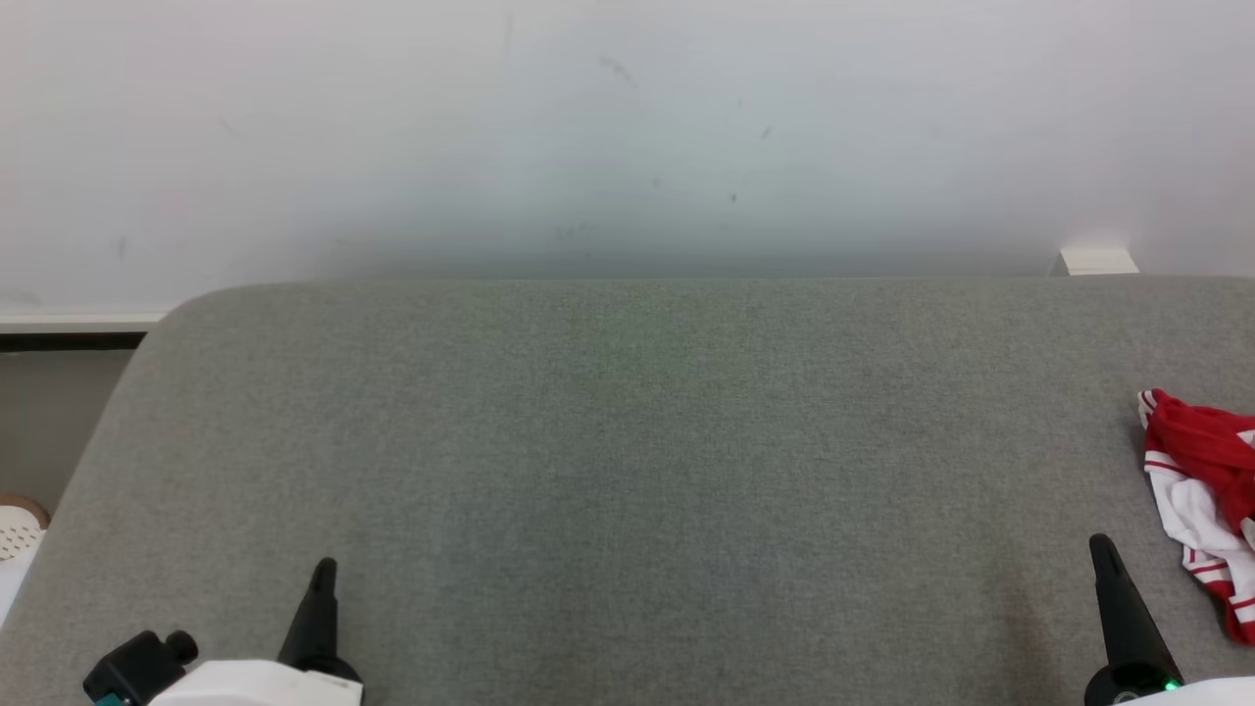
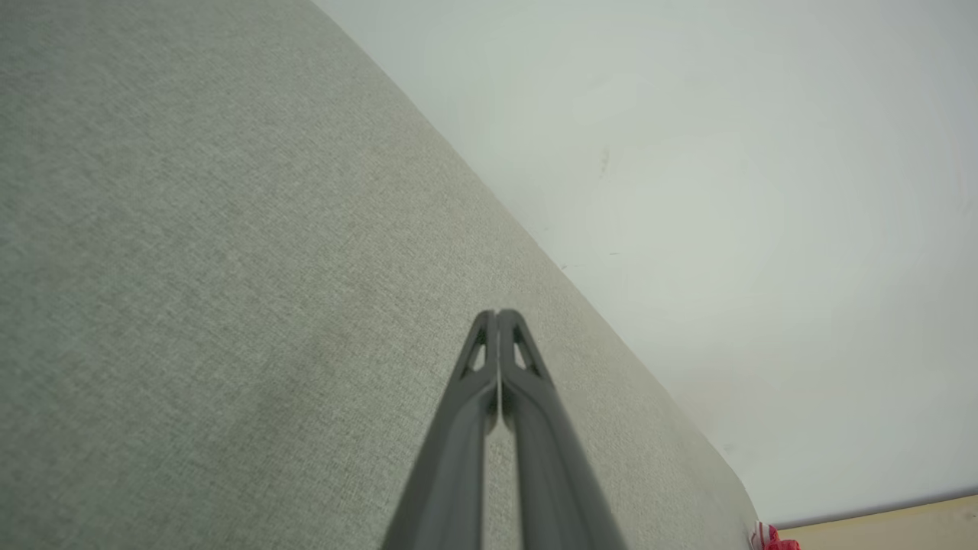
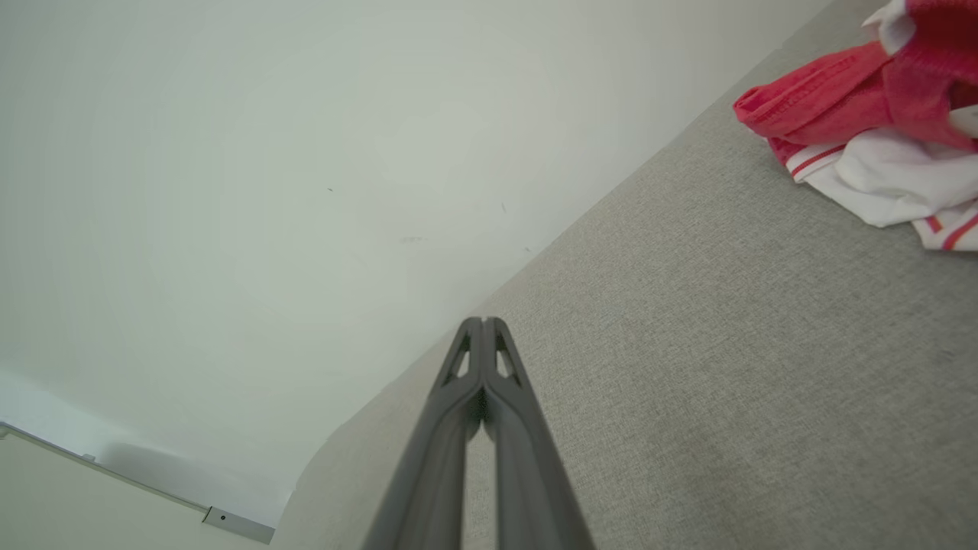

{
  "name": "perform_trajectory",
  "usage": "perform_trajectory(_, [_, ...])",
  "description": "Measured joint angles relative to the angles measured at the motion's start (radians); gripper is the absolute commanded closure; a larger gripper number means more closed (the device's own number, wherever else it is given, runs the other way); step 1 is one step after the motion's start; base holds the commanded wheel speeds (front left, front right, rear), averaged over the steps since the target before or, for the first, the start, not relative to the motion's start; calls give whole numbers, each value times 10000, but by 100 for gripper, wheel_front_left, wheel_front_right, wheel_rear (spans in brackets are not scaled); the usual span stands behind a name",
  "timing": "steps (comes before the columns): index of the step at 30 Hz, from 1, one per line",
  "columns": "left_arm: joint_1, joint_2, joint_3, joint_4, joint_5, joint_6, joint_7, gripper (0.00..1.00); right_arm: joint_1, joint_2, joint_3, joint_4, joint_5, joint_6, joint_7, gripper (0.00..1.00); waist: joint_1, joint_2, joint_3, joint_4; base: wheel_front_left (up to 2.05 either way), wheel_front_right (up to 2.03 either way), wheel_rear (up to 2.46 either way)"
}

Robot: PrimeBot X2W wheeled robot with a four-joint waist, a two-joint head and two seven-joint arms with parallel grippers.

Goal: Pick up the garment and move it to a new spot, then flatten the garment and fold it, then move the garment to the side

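Note:
A crumpled red and white garment (image 1: 1204, 495) lies at the right edge of the grey fabric table (image 1: 627, 471), partly cut off by the head view's border. It fills the upper right of the right wrist view as a red and white heap (image 3: 879, 130), and a scrap of it (image 2: 773, 538) peeks in at the left wrist view's bottom right. My right gripper (image 1: 1102, 545) hovers shut and empty just left of the garment, its fingers pressed together (image 3: 483, 322). My left gripper (image 1: 325, 566) is shut and empty at the lower left, fingers together (image 2: 497, 313).
A pale wall (image 1: 627, 137) runs behind the table's far edge. A small white block (image 1: 1098, 261) sits at the far right by the wall. The table's rounded left corner drops off to a floor area with a round perforated object (image 1: 18, 525).

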Motion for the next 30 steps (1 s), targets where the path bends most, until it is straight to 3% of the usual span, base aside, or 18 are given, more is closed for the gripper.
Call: perform_trajectory(30, [-228, -359, 721, 163, -3072, -617, 813, 100, -588, -31, -144, 915, 2986, 0, 98, 100, 0, 0, -75, 84, 0, 0, 0])
